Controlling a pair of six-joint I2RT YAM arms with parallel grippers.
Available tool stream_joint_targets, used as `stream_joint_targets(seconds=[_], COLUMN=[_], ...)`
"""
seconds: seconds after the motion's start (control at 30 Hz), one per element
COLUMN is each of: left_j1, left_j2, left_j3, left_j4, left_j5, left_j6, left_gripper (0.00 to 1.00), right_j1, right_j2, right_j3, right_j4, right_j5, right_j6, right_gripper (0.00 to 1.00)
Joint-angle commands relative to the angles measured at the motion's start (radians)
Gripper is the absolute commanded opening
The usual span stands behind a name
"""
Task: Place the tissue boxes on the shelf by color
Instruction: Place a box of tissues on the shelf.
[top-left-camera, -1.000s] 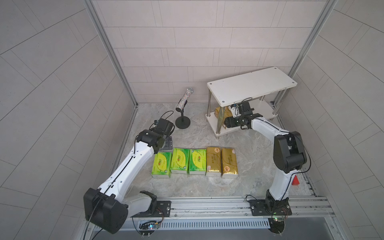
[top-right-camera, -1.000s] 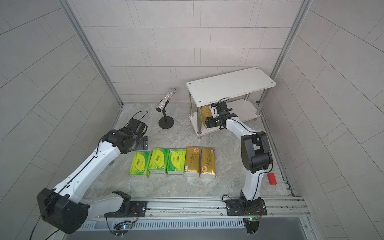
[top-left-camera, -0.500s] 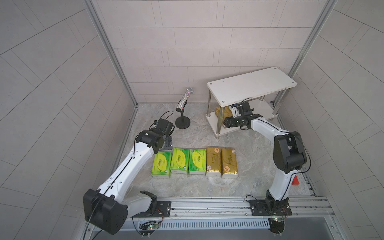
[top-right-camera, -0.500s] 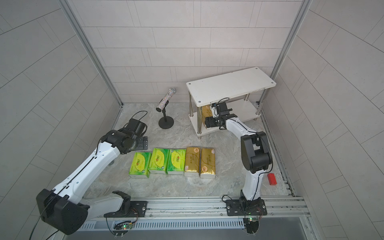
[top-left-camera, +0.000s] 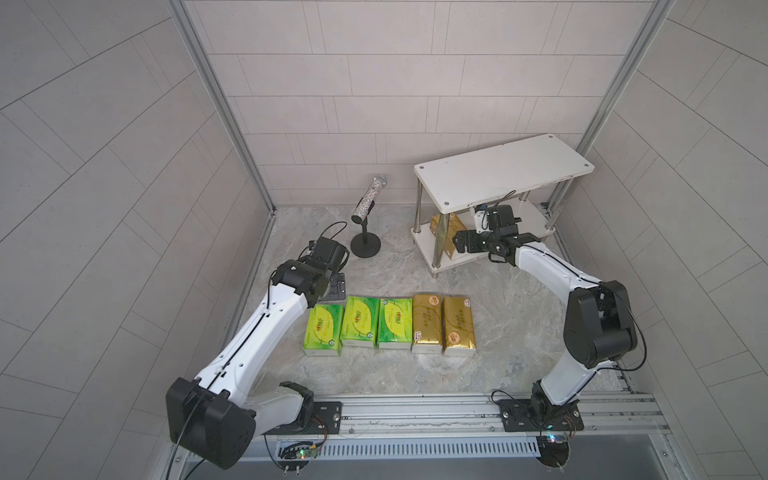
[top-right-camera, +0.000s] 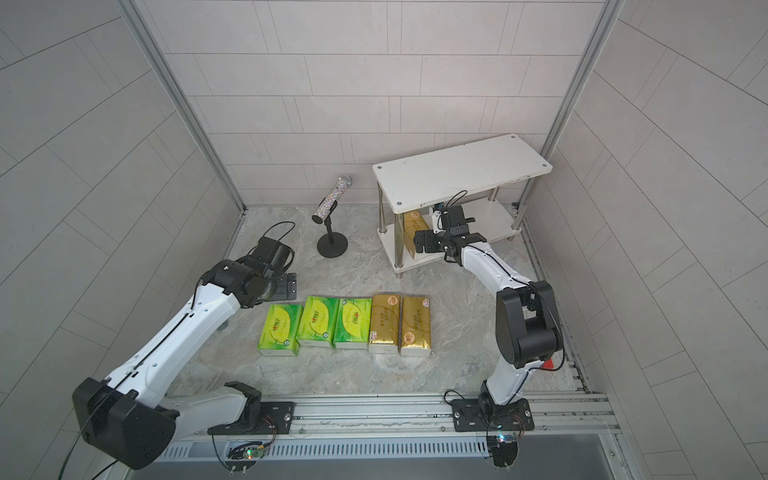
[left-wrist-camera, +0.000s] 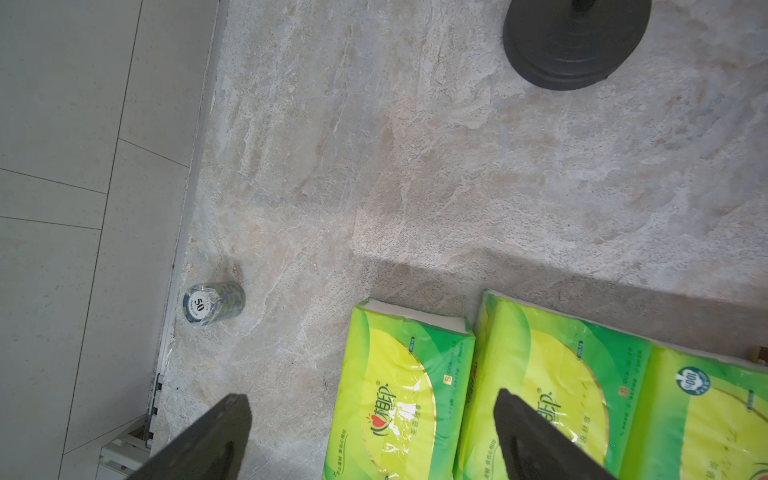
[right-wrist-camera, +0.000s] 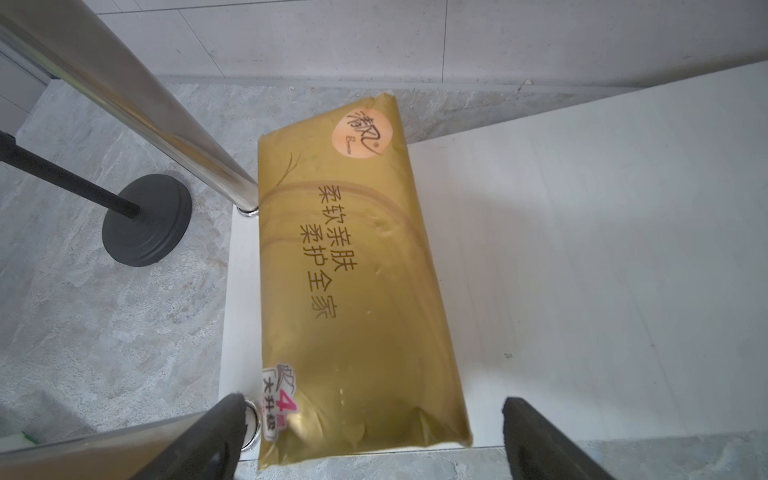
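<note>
The shelf (top-left-camera: 503, 170) (top-right-camera: 461, 168) stands at the back right. One gold tissue box (top-left-camera: 446, 232) (top-right-camera: 413, 230) (right-wrist-camera: 353, 291) lies flat on the left end of its lower board (right-wrist-camera: 582, 249), beside a chrome leg. My right gripper (top-left-camera: 461, 243) (top-right-camera: 424, 243) (right-wrist-camera: 372, 401) is open at that box's near end, both fingers clear of it. On the floor lie three green tissue boxes (top-left-camera: 360, 322) (top-right-camera: 318, 322) and two gold ones (top-left-camera: 442, 324) (top-right-camera: 401, 324) in a row. My left gripper (top-left-camera: 332, 291) (top-right-camera: 286, 286) (left-wrist-camera: 370, 399) hangs open over the leftmost green box (left-wrist-camera: 395, 395), holding nothing.
A glittery cylinder (top-left-camera: 368, 203) on a black round-based stand (top-left-camera: 365, 249) (left-wrist-camera: 575, 41) stands left of the shelf. A wrapped stack of poker chips (left-wrist-camera: 212, 301) sits by the left wall. The shelf's chrome leg (right-wrist-camera: 124, 95) runs close to my right gripper. Tiled walls enclose the floor.
My right gripper's jaws have spread wider, off the gold box on the lower board. The left arm and the row of boxes have not moved.
</note>
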Motion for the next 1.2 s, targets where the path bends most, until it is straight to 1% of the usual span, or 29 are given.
stream_joint_targets(seconds=[0.0, 0.27, 0.37, 0.43, 0.53, 0.63, 0.73, 0.8, 0.87, 1.03, 1.17], left_j1=[-0.004, -0.004, -0.004, -0.006, -0.013, -0.020, -0.028, -0.032, -0.035, -0.044, -0.050], left_j2=[-0.025, -0.042, -0.041, -0.037, -0.034, -0.032, -0.025, -0.018, -0.012, -0.010, -0.005], left_j3=[0.020, 0.005, 0.003, 0.000, -0.009, -0.019, -0.023, -0.023, -0.023, -0.025, -0.031], left_j4=[-0.016, -0.016, -0.016, -0.016, -0.016, -0.015, -0.010, -0.002, 0.008, 0.025, 0.033], left_j5=[0.002, 0.008, 0.014, 0.024, 0.027, 0.037, 0.044, 0.050, 0.057, 0.065, 0.069], left_j6=[0.008, 0.017, 0.019, 0.017, 0.017, 0.015, 0.019, 0.023, 0.025, 0.027, 0.035], left_gripper=[1.00, 1.00, 1.00, 1.00, 1.00, 1.00, 1.00, 1.00, 1.00, 1.00, 1.00], right_j1=[-0.005, -0.009, -0.007, -0.005, 0.002, 0.038, 0.063, 0.091, 0.143, 0.319, 0.425], right_j2=[-0.055, -0.200, -0.277, -0.318, -0.380, -0.492, -0.582, -0.631, -0.679, -0.818, -0.868], right_j3=[-0.043, -0.170, -0.230, -0.248, -0.272, -0.340, -0.391, -0.440, -0.492, -0.599, -0.641], right_j4=[0.016, 0.047, 0.033, -0.029, -0.177, -0.266, -0.359, -0.395, -0.414, -0.435, -0.443], right_j5=[0.024, -0.012, 0.018, 0.050, 0.105, 0.159, 0.164, 0.137, 0.139, 0.231, 0.273], right_j6=[0.021, 0.038, 0.080, 0.119, 0.217, 0.295, 0.356, 0.392, 0.425, 0.536, 0.598], right_gripper=[1.00, 1.00, 1.00, 1.00, 1.00, 1.00, 1.00, 1.00, 1.00, 1.00, 1.00])
